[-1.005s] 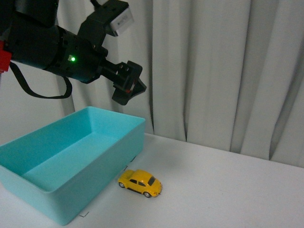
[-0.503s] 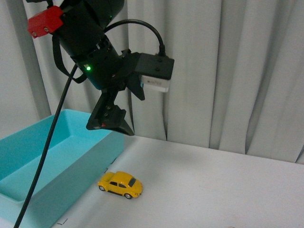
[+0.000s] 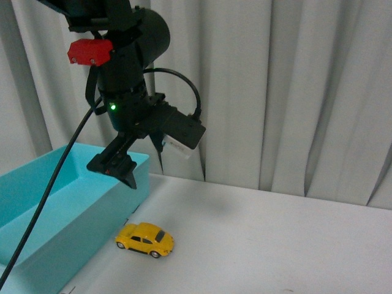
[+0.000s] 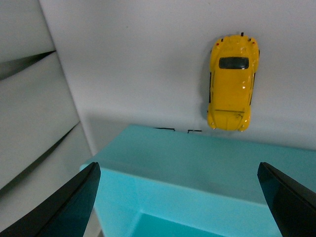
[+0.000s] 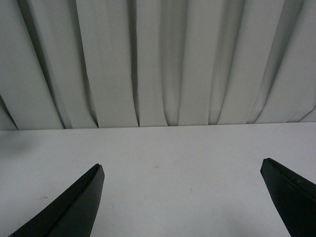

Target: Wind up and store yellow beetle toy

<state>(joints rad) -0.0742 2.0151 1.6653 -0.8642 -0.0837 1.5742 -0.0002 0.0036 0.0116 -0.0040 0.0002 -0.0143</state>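
The yellow beetle toy (image 3: pixel 145 239) stands on its wheels on the white table, just beside the near wall of the turquoise bin (image 3: pixel 67 202). In the left wrist view the toy (image 4: pixel 232 84) lies beyond the bin's rim (image 4: pixel 197 158). My left gripper (image 3: pixel 116 166) hangs open above the bin's corner, well above the toy, with nothing between its fingers. In its own view my left gripper (image 4: pixel 180 197) is spread wide over the bin. My right gripper (image 5: pixel 182 197) is open over bare table and does not show in the front view.
The white table (image 3: pixel 275 239) stretches to the right of the toy. A pale pleated curtain (image 3: pixel 294 92) closes off the back. A black cable (image 3: pixel 43 202) from the left arm hangs across the bin.
The left arm has swung and turned, its gripper dropping lower toward the bin's corner. The toy and bin appear further left in the front view.
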